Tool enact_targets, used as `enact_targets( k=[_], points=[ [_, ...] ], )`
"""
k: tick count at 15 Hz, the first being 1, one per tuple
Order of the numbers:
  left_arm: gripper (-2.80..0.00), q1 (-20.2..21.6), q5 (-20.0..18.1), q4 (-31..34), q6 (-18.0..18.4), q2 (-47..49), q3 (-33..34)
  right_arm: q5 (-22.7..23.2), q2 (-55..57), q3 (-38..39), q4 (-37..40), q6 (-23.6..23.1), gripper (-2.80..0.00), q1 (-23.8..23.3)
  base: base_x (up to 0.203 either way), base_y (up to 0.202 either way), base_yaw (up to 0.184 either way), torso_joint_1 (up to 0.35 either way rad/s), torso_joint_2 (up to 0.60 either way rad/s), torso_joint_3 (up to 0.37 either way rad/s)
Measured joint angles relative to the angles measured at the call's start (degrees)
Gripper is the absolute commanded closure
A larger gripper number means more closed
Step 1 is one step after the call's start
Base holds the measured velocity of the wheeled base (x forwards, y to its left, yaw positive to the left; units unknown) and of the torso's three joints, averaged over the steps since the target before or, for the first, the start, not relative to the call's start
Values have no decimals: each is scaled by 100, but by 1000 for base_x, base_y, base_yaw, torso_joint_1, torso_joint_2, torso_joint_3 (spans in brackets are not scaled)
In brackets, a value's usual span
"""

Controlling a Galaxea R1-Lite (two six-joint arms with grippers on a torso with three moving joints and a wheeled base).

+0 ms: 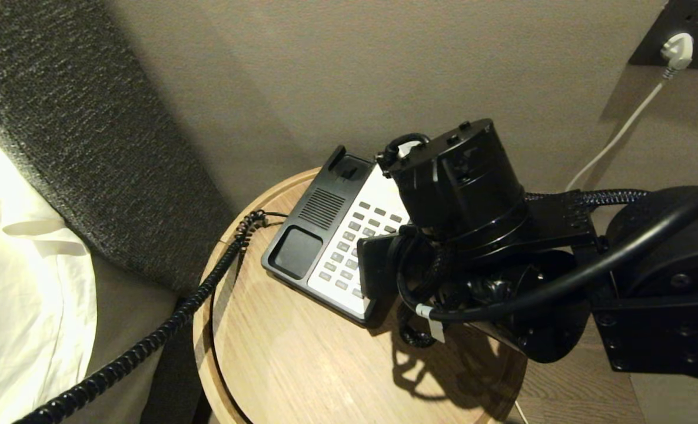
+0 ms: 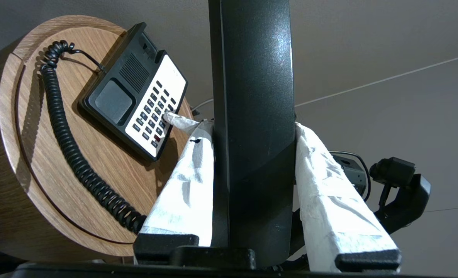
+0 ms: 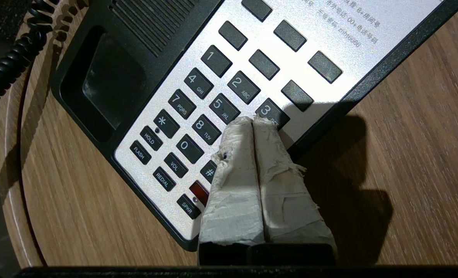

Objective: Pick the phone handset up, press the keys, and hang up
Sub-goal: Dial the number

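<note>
The phone handset [image 2: 252,96], a long glossy black bar, stands between the white-taped fingers [image 2: 329,185] of my left gripper [image 2: 252,129], which is shut on it, off to the side of the table. Its black coiled cord [image 1: 196,300] trails over the table's left edge. On the phone base [image 1: 302,235] the cradle lies empty. My right gripper [image 3: 253,121] is shut with nothing in it. Its taped tips rest on the keys [image 3: 213,104], just below the 5 and 3 buttons. In the head view the right arm [image 1: 461,194] hides the right part of the keys [image 1: 349,247].
The phone sits on a round wooden side table [image 1: 302,365] against a beige wall. A dark padded headboard [image 1: 90,135] and white bedding [image 1: 25,282] are at the left. A white plug and cable [image 1: 675,53] hang on the wall at the upper right.
</note>
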Motion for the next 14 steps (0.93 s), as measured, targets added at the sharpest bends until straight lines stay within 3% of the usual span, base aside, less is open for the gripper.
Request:
enact_targets(
  k=[14],
  points=[
    [0, 0, -4, -2, 5, -11, 16, 44, -107, 13, 13, 11, 0, 182, 0, 0, 0, 0, 0, 0]
  ],
)
